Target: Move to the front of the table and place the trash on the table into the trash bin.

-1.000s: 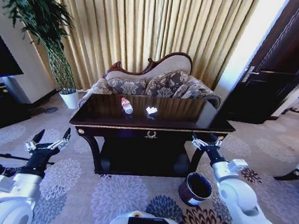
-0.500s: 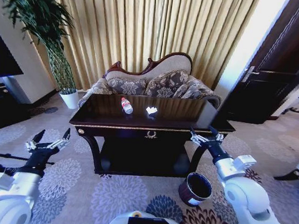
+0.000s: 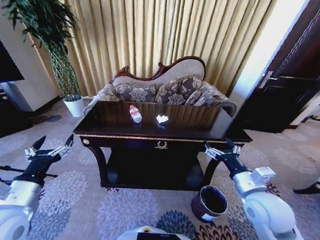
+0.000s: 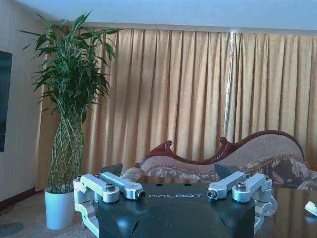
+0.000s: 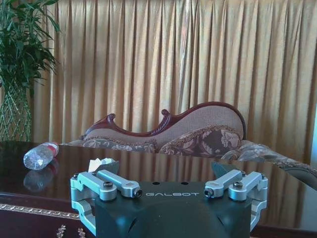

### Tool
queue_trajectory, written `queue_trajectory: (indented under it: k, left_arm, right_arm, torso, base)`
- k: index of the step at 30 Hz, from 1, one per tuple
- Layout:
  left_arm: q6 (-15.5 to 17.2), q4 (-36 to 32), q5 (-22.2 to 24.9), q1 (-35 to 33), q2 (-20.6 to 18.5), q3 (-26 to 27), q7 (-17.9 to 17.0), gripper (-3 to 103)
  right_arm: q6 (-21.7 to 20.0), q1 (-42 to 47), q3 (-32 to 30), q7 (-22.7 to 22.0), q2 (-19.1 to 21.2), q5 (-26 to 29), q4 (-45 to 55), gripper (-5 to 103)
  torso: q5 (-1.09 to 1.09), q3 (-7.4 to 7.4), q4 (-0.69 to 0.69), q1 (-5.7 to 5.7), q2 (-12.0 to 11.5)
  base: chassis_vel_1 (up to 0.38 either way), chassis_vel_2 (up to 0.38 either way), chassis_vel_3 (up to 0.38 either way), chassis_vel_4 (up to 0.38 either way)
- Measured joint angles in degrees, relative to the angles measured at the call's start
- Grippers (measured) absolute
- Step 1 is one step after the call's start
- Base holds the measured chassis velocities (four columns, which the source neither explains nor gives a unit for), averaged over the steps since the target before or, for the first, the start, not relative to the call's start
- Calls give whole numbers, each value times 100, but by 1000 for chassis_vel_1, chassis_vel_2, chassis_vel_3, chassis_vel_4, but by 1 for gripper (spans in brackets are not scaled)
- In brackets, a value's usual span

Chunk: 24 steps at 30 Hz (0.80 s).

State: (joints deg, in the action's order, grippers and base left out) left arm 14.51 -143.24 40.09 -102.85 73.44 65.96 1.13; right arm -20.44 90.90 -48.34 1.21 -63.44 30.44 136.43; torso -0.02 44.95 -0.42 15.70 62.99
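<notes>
Robot parked facing the dark glossy surface [image 3: 164, 132], gold emblem at front centre, lower shelf under it. Trash on top: clear water bottle [image 3: 135, 113] with red-white label lying on its side, at about 11 o'clock from the emblem; crumpled white paper [image 3: 161, 118] just beside it at the bottle's 3 o'clock, apart, not touching. Right wrist view has the same pair on the glossy top: bottle [image 5: 39, 154] lying down with its reflection under it, paper [image 5: 101, 162] near it. Trash bin [image 3: 209, 202] stands on the patterned carpet at 5 o'clock of the surface, near its front right leg, open mouth tilted toward the camera, white label on its side. Left claw [image 3: 46, 148] hangs over the carpet at 8 o'clock of the surface, well apart from it, fingers spread wide, nothing in them. Right claw [image 3: 221, 149] sits just at the front right corner of the surface, above the bin, fingers also spread wide and empty. Behind the surface: carved sofa [image 3: 167, 88] with patterned cushions, gold curtains [image 3: 154, 32]. Tall plant in a white pot [image 3: 74, 105] at 10 o'clock. Dark door [image 3: 293, 79] at 2 o'clock.
</notes>
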Motion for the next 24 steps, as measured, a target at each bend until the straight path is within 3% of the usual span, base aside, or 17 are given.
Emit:
queue_trajectory:
  k: [24]
  left_arm:
    - [-23,0,-21,-25,70,-10,23,100]
  right_arm:
    - [-10,-15,229,-14,-97,-42,-75,100]
  torso:
    - [0,1,0,1,-1]
  base:
    - [-94,91,90,-90]
